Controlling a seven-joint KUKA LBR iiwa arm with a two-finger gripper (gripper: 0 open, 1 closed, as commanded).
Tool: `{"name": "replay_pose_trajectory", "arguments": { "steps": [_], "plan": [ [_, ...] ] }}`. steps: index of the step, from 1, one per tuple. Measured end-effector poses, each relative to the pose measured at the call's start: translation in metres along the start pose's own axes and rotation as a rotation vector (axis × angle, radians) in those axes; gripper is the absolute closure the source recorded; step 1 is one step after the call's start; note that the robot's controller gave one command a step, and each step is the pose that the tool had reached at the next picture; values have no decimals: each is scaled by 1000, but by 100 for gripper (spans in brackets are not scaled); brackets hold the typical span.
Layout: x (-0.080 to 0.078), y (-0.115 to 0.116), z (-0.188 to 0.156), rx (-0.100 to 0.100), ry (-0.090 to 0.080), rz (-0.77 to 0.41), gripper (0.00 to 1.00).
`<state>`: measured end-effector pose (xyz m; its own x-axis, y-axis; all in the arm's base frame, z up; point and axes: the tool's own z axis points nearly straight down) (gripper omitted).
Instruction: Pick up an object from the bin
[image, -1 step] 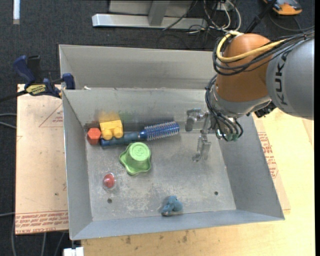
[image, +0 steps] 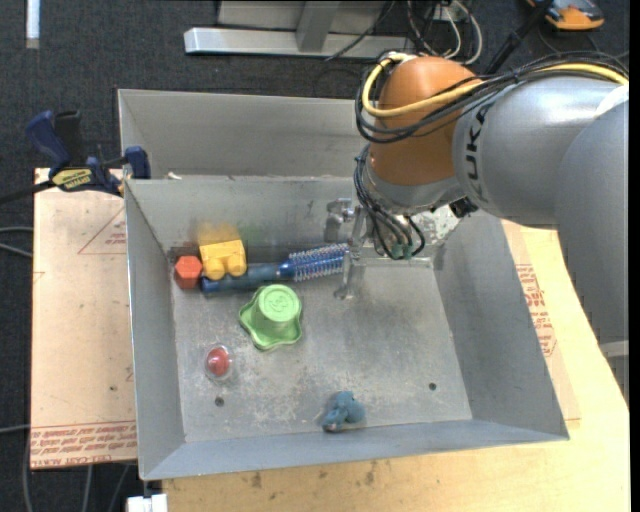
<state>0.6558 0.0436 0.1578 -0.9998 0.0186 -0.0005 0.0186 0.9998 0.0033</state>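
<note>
Blue lump (image: 340, 410) lies nearest, well apart. Tool (image: 347, 283), open or closed I cannot tell, is beside blue brush (image: 300, 267) bristles. Best to straddle them squarely.

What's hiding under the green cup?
The grey floor of the bin and the blue brush's handle show around the green cup. The cup covers the spot beneath it, so anything under there cannot be seen.
</note>
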Motion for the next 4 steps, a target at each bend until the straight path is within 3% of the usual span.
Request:
{"name": "replay_pose_trajectory", "arguments": {
  "steps": [1,2,3,4],
  "plan": [
    [0,-25,67,2,0,33,0],
    [-4,-4,81,3,-19,-32,0],
    [-3,-4,81,2,-14,-32,100],
    [2,-20,-67,3,-13,-28,100]
  ]
}}
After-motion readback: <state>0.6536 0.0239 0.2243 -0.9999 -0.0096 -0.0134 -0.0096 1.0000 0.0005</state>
